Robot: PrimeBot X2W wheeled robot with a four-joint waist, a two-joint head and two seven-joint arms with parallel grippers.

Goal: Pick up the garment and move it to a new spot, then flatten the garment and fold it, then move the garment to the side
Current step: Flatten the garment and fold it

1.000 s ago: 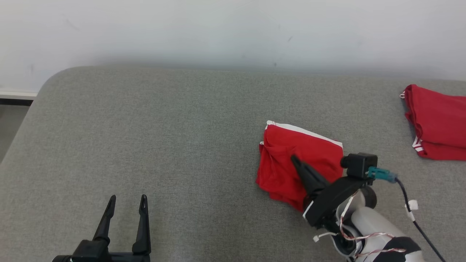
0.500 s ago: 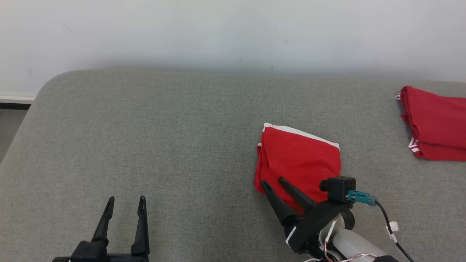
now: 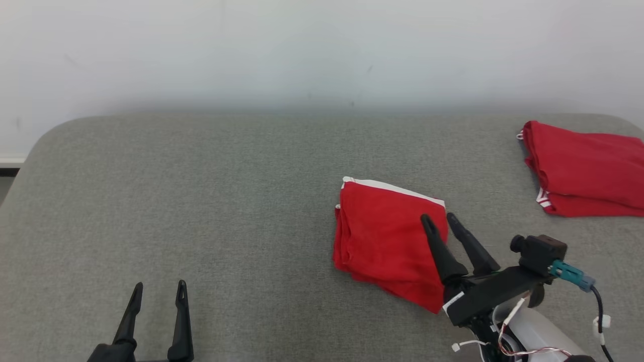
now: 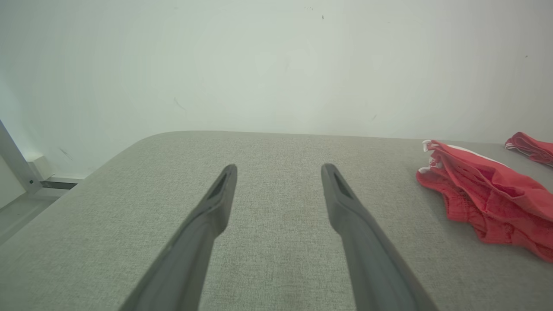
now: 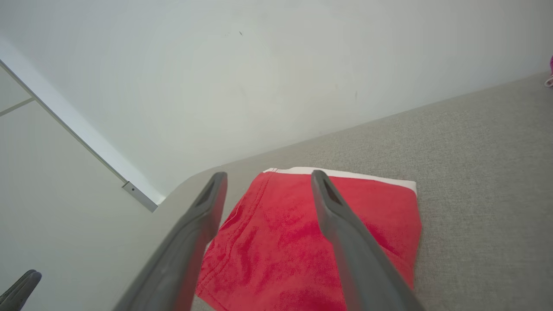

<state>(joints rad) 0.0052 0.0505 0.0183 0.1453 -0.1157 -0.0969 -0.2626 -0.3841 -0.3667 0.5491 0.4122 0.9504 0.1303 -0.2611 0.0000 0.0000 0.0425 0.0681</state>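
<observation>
Garment, folded red cloth, lies right of the middle of the cushion, toward its front edge. It looks soft, light and limp; better to pinch all layers at one edge. Right gripper hovers spread over it, empty; left gripper is spread too.

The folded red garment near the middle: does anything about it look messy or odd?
Only slightly. The folded red garment sits askew on the grey cushion, and its left side shows loose, uneven layers, not a clean stack. Nothing looks damaged.
</observation>
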